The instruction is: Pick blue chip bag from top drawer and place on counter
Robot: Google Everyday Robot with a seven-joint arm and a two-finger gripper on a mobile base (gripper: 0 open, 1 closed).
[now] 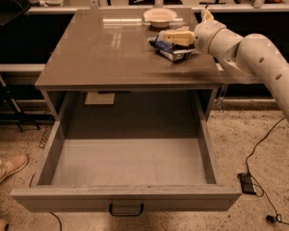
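The blue chip bag (170, 50) lies low on the right rear part of the counter (101, 52), touching or nearly touching its top. My gripper (175, 38) reaches in from the right and is open over the bag's upper edge, with one pale finger lying over it. The top drawer (130, 196) is pulled fully out toward the camera and its inside is bare. Its dark handle (126, 209) is at the front centre.
A white bowl (160, 16) stands on the counter's far edge, just behind the bag. A paper sheet (99, 98) lies at the back under the counter. A person's shoe (5, 167) is on the floor at left. A cable and black box (247, 183) lie on the floor at right.
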